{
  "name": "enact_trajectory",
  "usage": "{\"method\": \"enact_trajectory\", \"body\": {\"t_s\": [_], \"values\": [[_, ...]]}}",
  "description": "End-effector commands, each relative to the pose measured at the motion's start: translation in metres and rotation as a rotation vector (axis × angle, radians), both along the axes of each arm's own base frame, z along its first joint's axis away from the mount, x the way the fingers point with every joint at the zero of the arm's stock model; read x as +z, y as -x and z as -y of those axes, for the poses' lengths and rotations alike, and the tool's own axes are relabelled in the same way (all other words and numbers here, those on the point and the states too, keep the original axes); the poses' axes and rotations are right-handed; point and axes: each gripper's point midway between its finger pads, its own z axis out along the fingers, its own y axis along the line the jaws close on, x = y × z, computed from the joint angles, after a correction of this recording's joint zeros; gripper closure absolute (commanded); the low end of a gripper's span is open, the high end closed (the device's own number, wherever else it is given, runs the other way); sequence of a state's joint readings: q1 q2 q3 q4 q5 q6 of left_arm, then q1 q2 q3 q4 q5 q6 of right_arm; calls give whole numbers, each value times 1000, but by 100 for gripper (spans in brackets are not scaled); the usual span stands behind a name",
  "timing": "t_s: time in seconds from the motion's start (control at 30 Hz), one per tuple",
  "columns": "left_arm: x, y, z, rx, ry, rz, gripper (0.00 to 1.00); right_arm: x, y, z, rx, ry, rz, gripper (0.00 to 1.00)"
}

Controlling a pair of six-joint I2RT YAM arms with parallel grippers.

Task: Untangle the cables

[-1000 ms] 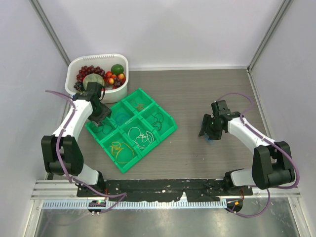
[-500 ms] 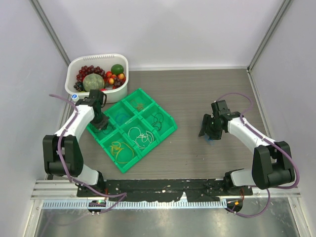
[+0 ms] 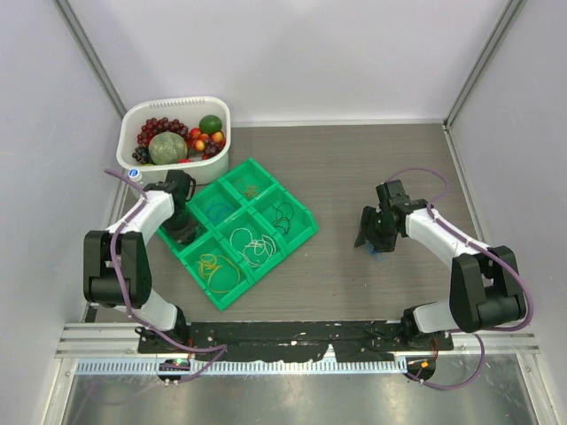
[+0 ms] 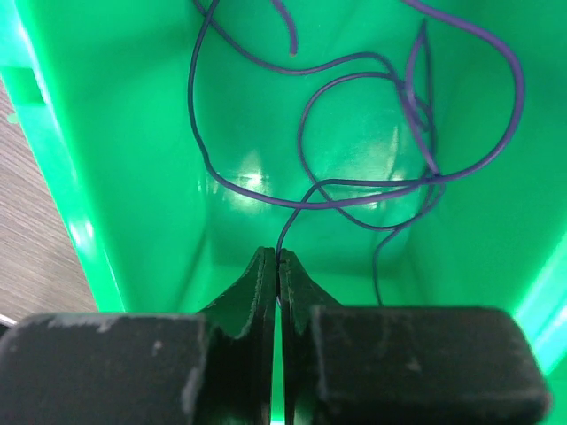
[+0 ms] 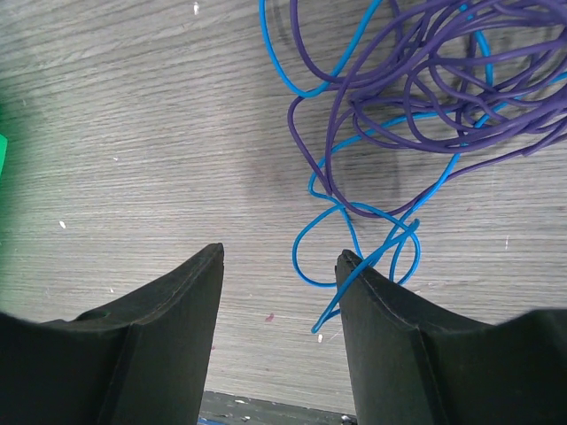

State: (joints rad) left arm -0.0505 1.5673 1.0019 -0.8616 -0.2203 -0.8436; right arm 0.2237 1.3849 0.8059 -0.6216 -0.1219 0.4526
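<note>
The top camera looks steeply down from above and behind the arm bases over the whole grey wood-grain table (image 3: 354, 168). The left wrist camera, close behind the left gripper (image 4: 276, 257), faces into one compartment of the green plastic divided tray (image 4: 115, 133). The right wrist camera, close behind the right gripper (image 5: 281, 254), faces down at the tabletop. The top view covers both spots.

Inside green tray (image 4: 106, 115): purple cable (image 4: 354, 199), yellow loops (image 3: 213, 266), white loops (image 3: 251, 245), black loops (image 3: 283, 212). Right of tray: purple-blue tangle (image 5: 416, 124) on grey wood-grain table (image 5: 133, 133). Behind tray: white tub (image 3: 175, 101), red and green fruit (image 3: 168, 146).
</note>
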Motion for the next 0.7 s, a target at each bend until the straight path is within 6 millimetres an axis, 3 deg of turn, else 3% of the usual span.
{"method": "enact_trajectory", "body": {"t_s": [0.0,0.23,0.43,0.67], "values": [[32,-22,-3,-60,-25,97,88,9,-12,-7,24,-12,33,41],[71,-18,9,-64,46,212,53,8,-11,-7,25,-7,31,41],[123,-7,28,-65,166,382,29,7,-9,-9,35,-2,27,41],[170,18,66,-132,339,560,21,4,-4,-17,63,0,16,41]]}}
